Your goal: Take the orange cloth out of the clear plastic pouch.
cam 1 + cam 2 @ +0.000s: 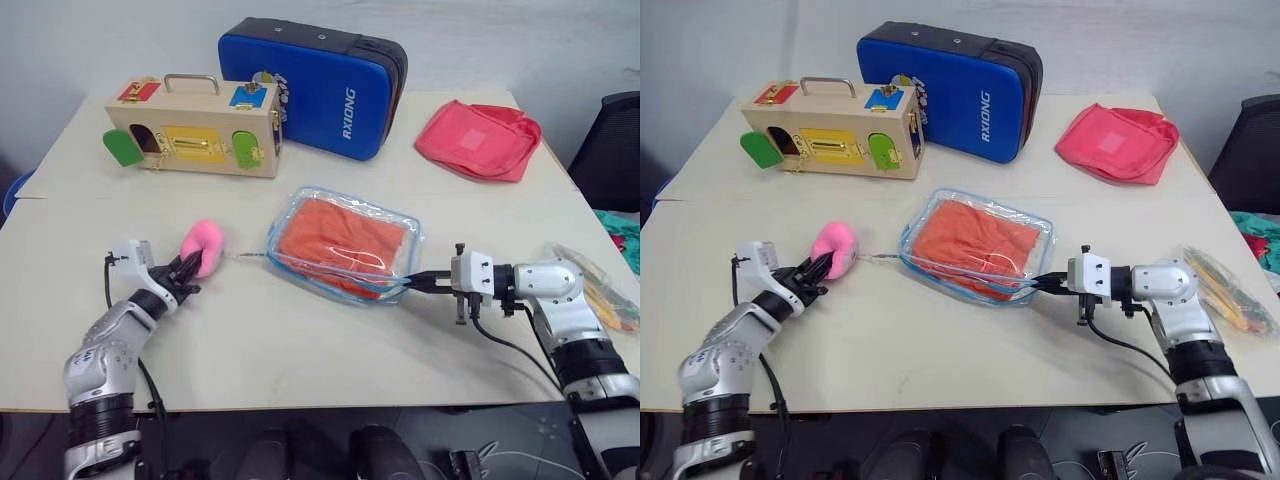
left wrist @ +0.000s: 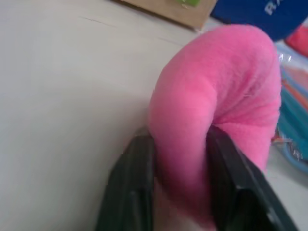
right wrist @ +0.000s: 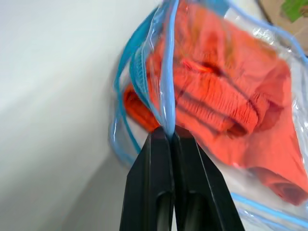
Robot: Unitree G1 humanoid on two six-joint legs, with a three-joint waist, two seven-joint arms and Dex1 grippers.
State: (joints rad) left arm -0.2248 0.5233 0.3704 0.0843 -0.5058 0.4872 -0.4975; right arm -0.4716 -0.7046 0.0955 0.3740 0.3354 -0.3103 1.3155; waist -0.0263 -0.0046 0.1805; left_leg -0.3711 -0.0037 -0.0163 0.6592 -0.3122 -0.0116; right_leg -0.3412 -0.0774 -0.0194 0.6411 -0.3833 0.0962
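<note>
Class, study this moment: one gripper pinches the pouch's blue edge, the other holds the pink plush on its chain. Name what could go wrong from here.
1. The right gripper pinches only the thin blue edge of the clear plastic pouch; it could slip free.
2. The left gripper grips the soft pink plush toy, so pulling may drag the whole pouch rather than open it.
3. The orange cloth lies fully inside; it may snag.

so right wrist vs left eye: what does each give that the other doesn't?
Right wrist alone: a close view of the right gripper pinching the clear plastic pouch's blue edge.
Left eye alone: the left gripper on the pink plush, blue case, wooden lock box, pink-red bag.
Both: the orange cloth inside the pouch.
</note>
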